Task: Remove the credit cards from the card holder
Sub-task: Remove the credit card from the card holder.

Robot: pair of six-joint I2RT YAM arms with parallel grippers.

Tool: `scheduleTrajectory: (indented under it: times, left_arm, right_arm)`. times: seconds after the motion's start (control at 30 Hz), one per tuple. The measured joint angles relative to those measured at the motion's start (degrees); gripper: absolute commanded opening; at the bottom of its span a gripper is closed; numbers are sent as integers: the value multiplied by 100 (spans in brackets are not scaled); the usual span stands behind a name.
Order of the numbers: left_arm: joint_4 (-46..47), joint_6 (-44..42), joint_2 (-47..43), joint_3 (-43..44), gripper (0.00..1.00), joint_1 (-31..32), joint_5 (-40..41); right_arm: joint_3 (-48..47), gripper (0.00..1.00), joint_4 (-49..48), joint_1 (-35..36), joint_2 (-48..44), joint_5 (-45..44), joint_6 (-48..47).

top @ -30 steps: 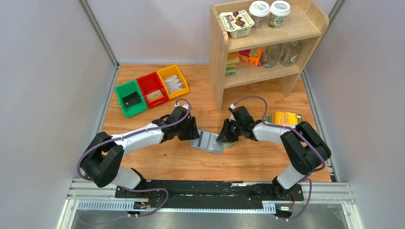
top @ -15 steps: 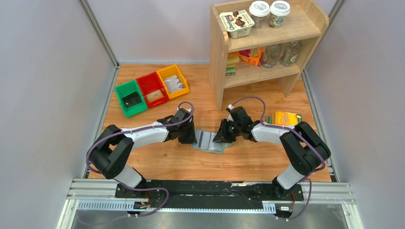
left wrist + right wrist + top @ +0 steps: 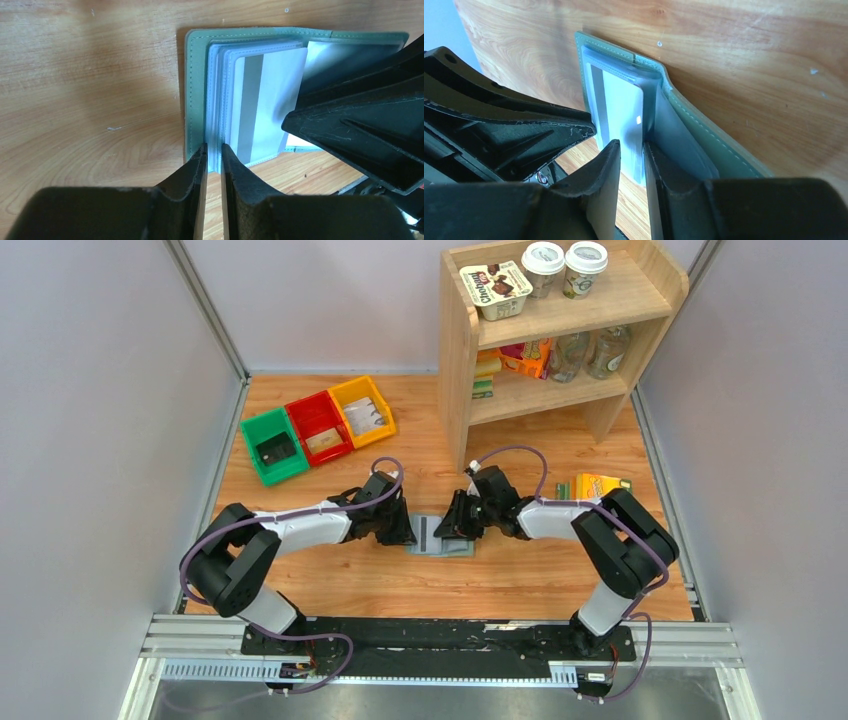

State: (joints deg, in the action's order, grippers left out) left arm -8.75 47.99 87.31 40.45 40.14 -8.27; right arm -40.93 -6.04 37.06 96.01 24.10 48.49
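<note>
The card holder (image 3: 441,544) lies open on the wooden table between my two grippers. In the left wrist view its grey-green leaf (image 3: 195,90) carries clear sleeves and a silver credit card (image 3: 270,100) with a dark stripe. My left gripper (image 3: 214,151) is shut on the sleeve edges at the holder's near side; it also shows in the top view (image 3: 405,531). My right gripper (image 3: 631,149) is part open around the silver card (image 3: 621,107) in its sleeve, beside the raised leaf (image 3: 714,145); it also shows in the top view (image 3: 453,528). The two grippers nearly touch.
A wooden shelf unit (image 3: 465,360) with cups and bottles stands at the back right. Green (image 3: 272,445), red (image 3: 320,427) and yellow (image 3: 363,410) bins sit at the back left. An orange carton (image 3: 598,486) lies behind the right arm.
The grippers have moved over the card holder, the right one sliding left and the left one down. The holder now looks narrower between them.
</note>
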Motion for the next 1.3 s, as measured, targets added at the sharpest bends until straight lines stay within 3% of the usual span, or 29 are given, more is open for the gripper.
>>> scheduleTrajectory:
  times: [0.17,0.47,0.7,1.3]
  left_arm:
    - [-2,55,0,-7,20,2,0]
    - [-7,72,-17,-15,12,4,-2]
    - [-15,72,-39,-15,11,20,-2]
    - [-195,52,-68,-15,8,28,125]
  right_arm:
    - [11,22,-214,4,17,35,59]
    - [195,21,-404,24,-369,201,72]
    - [286,19,-638,39,-481,354,79]
    - [293,21,-1600,37,339,614,323]
